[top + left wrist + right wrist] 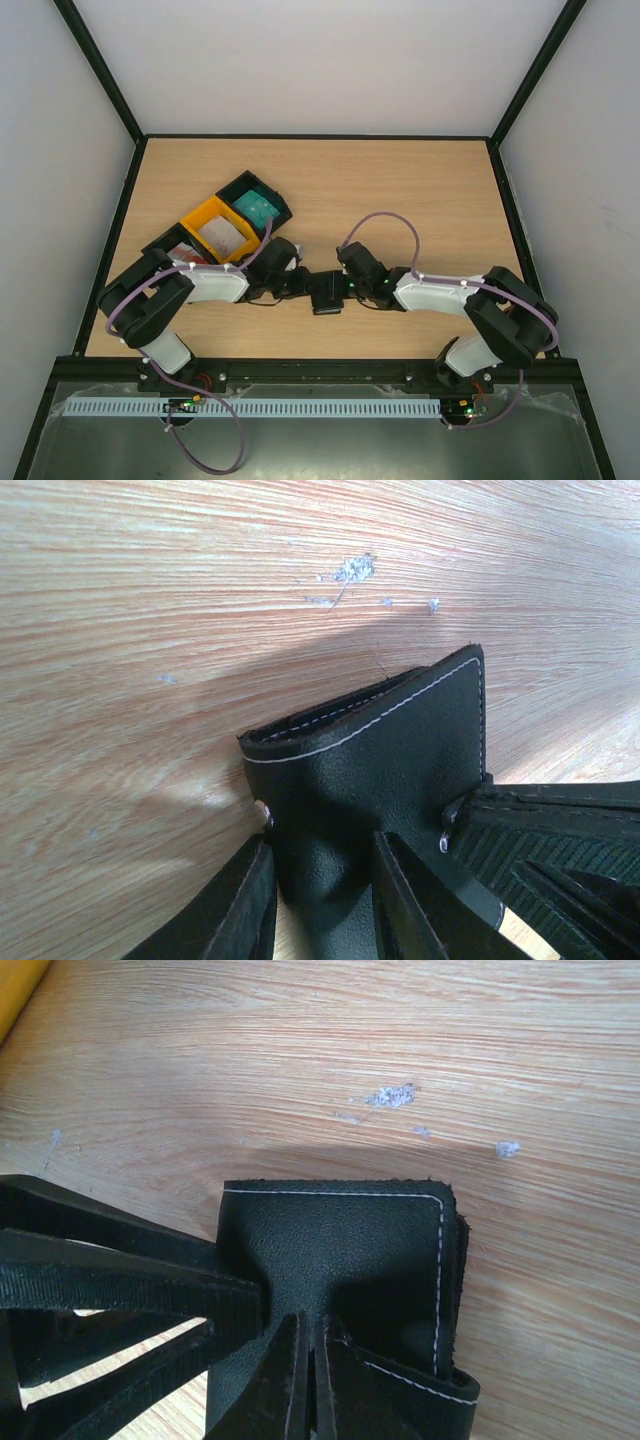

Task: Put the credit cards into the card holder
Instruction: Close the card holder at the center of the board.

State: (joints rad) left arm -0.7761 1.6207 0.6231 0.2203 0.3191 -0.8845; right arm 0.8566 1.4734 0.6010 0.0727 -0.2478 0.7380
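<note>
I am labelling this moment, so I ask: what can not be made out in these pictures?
- Holder inside: wrist views show only its outside; any card within is hidden.
- Red-and-white card: top view, left arm covers part.
- Card print: top view, too small.

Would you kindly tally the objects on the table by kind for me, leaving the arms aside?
Trays: 3 (black, yellow, black)
Credit cards: 3 (teal, whitish, red-and-white), one in each tray
Card holder: 1
Total: 7
</note>
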